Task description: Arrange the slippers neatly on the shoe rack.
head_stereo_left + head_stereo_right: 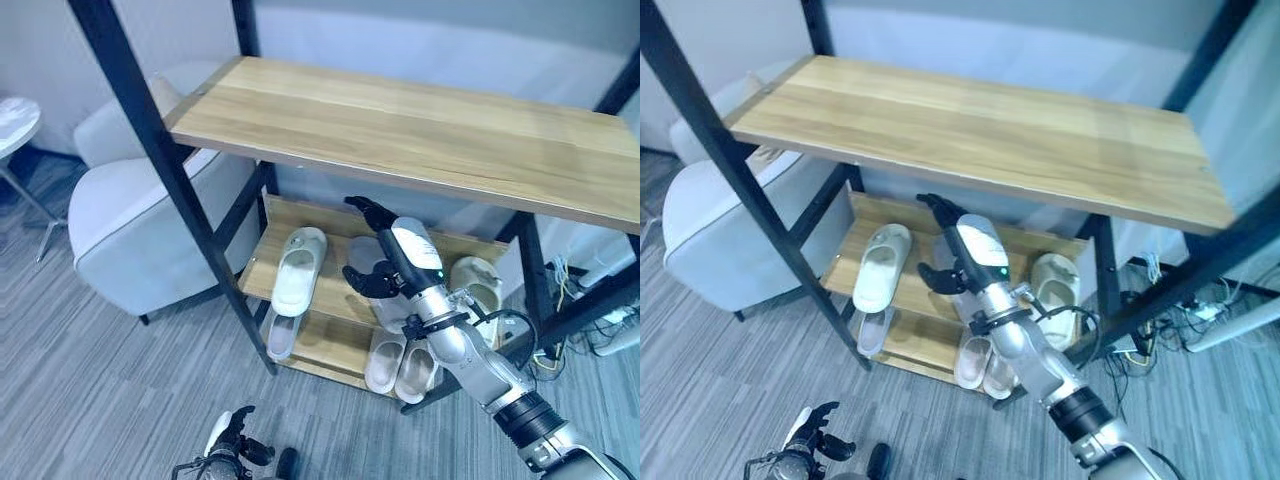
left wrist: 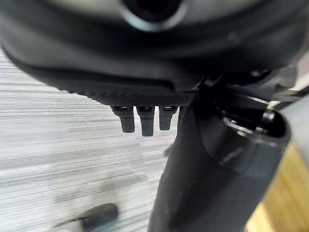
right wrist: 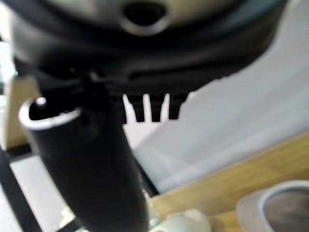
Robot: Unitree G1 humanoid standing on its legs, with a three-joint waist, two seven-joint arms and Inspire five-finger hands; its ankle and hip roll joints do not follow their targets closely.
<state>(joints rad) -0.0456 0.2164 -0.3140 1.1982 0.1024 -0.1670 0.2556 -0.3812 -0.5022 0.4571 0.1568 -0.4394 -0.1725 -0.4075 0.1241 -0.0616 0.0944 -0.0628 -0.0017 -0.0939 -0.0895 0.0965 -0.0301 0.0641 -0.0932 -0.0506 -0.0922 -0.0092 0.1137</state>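
Down at the near edge of your view, your left hand hangs low over the grey floor, fingers loosely curled on nothing. Your right hand is stretched in under the top board of the shoe rack, fingers spread apart, holding nothing, above the middle shelf. On that shelf a pale slipper lies toward the left end, heel over the front edge, and another slipper sits at the right end. On the bottom shelf a slipper pair rests side by side near the right end, with one grey slipper at the left end. A white armchair stands left of the rack.
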